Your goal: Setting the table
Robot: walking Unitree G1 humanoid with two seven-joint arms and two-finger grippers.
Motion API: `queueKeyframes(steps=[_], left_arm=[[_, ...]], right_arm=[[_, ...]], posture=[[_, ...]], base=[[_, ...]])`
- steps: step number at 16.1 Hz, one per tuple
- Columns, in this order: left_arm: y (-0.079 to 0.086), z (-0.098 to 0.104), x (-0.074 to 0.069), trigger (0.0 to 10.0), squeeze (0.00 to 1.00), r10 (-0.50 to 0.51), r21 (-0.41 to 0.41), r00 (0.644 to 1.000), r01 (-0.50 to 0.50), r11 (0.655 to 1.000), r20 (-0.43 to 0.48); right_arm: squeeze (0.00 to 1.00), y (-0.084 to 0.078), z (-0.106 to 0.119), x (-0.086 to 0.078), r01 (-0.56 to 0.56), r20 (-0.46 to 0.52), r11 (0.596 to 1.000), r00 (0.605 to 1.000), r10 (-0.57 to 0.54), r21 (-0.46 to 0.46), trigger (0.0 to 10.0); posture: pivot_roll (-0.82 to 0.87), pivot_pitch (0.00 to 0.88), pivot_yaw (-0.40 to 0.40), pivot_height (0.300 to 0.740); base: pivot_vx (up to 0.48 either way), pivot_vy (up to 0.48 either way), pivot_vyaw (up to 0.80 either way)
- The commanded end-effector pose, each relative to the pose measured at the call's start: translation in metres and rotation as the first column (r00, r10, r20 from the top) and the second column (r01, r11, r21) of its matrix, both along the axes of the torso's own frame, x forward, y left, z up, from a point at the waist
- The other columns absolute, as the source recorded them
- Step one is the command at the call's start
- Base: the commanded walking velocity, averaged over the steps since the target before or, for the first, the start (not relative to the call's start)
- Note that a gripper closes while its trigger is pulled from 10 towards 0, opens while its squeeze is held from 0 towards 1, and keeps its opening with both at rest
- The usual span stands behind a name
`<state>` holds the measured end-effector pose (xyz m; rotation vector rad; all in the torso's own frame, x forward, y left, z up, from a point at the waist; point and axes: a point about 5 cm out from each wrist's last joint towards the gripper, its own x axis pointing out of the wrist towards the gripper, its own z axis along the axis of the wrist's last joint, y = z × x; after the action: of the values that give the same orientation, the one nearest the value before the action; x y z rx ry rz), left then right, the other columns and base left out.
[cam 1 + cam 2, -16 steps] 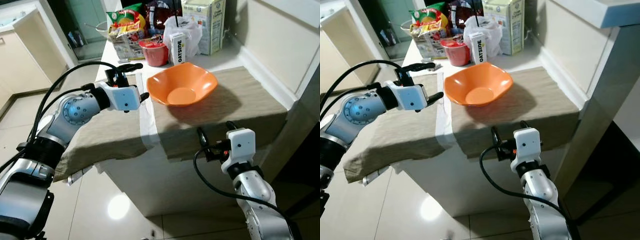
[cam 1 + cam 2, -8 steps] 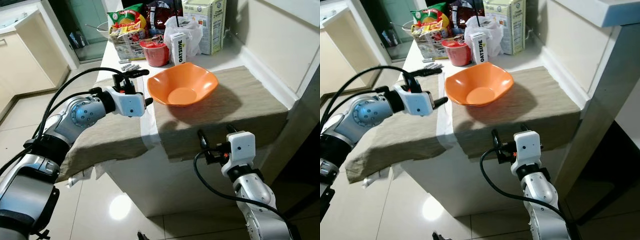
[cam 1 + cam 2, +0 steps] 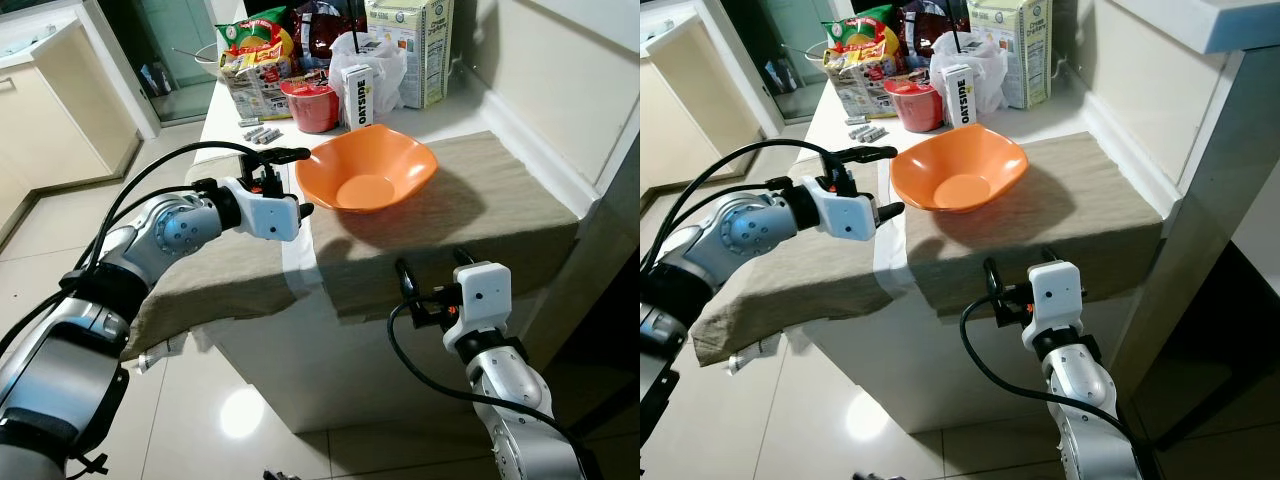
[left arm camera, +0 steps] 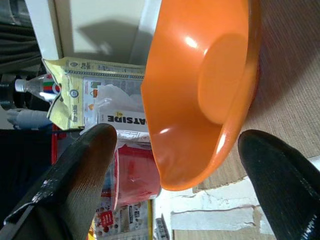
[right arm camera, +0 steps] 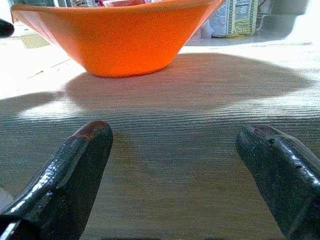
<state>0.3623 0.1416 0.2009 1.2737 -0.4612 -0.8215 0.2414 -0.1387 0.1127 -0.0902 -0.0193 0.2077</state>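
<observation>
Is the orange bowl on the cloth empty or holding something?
Empty. The head views show the orange bowl upright on the tan cloth, its inner bottom bare; the left wrist view shows the same.

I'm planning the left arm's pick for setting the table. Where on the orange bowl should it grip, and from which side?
Grip the orange bowl by its thin flared rim on the robot's left side, where the open left pincer already sits beside it. One finger likely goes inside the rim and one outside; the sloping wall is too wide to span. The right pincer is open at the cloth edge.
</observation>
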Motion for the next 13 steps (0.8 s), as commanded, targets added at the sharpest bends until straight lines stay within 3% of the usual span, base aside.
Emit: queueKeyframes(steps=[1, 13], left_arm=[[0.001, 0.000, 0.002, 10.0, 0.00, 0.003, 0.027, 1.000, -0.003, 1.000, 0.006], [-0.013, -0.011, 0.009, 10.0, 0.00, 0.005, 0.065, 1.000, -0.006, 0.998, 0.007]], right_arm=[[0.00, 0.006, 0.005, 0.000, -0.017, 0.014, 1.000, 1.000, 0.017, -0.001, 10.0], [0.00, 0.005, 0.003, -0.003, -0.009, 0.008, 1.000, 1.000, 0.009, -0.004, 10.0]], posture=[[-0.20, 0.015, 0.204, 0.736], [-0.22, 0.036, 0.215, 0.736]], base=[[0.000, 0.000, 0.00], [0.000, 0.000, 0.00]])
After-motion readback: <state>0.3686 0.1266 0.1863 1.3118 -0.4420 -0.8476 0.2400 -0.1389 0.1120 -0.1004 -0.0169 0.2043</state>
